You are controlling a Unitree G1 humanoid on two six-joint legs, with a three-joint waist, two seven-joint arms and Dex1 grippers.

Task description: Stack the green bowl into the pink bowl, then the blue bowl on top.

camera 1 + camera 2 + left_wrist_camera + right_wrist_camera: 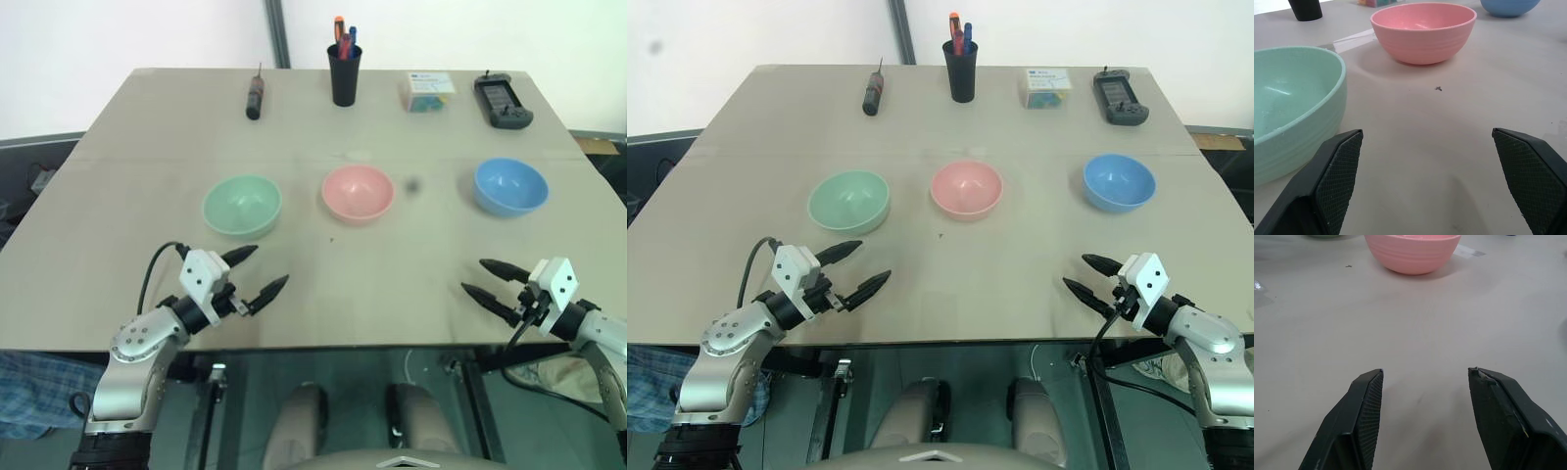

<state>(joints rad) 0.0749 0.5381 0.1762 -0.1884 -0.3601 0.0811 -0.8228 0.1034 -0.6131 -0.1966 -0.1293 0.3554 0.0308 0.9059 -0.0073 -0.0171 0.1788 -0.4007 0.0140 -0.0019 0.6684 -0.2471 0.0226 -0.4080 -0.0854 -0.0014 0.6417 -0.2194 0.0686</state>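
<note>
Three bowls stand in a row across the middle of the table: the green bowl (242,205) on the left, the pink bowl (358,192) in the centre, the blue bowl (510,186) on the right. All are upright, apart and hold nothing. My left gripper (265,269) hovers open near the front edge, just short of the green bowl (1288,103). My right gripper (477,277) is open too, near the front right edge, well short of the blue bowl. Its wrist view looks toward the pink bowl (1411,252).
Along the table's (323,264) far edge lie a dark screwdriver (255,98), a black cup with pens (344,70), a small clear box (428,91) and a black controller (503,101). A dark spot (412,184) marks the surface between pink and blue bowls.
</note>
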